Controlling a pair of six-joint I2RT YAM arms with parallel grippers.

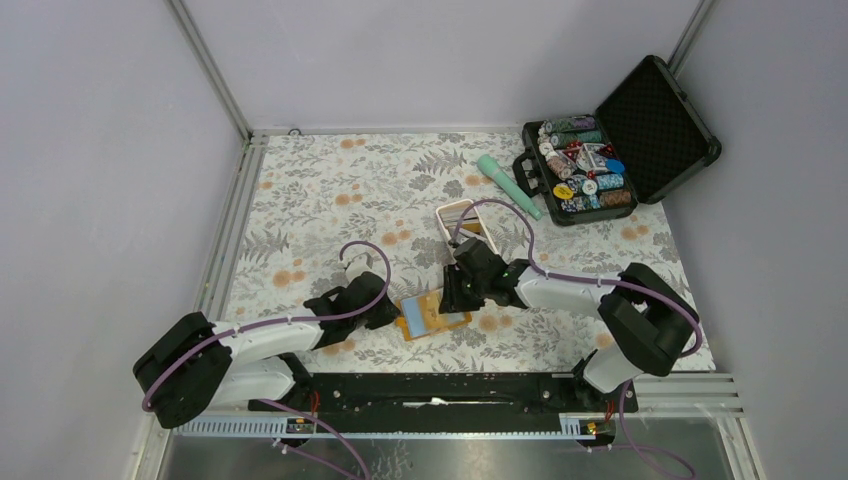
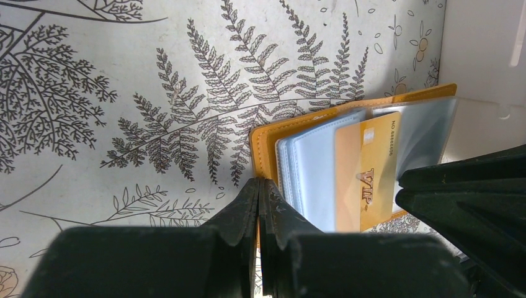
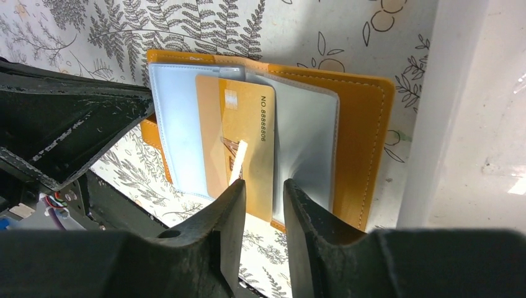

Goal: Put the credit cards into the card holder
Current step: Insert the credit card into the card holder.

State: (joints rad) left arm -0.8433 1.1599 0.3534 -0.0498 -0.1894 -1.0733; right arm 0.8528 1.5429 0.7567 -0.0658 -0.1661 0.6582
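The orange card holder [image 1: 432, 315] lies open on the floral cloth between my two grippers, its light blue pockets facing up. A tan card marked VIP [image 3: 248, 136] sits partly inside a clear pocket, its near edge sticking out. My left gripper [image 2: 259, 182] is shut on the edge of the holder's orange cover [image 2: 267, 143] and pins its left side. My right gripper [image 3: 263, 183] stands just over the card's near edge with the jaws a narrow gap apart, gripping nothing. The same card shows in the left wrist view [image 2: 372, 167]. The holder's right cover [image 3: 363, 136] lies flat.
A long white tray [image 1: 462, 222] stands just behind the holder, and its wall shows in the right wrist view [image 3: 471, 112]. A teal cylinder [image 1: 508, 185] and an open black case of poker chips [image 1: 600, 165] sit at the back right.
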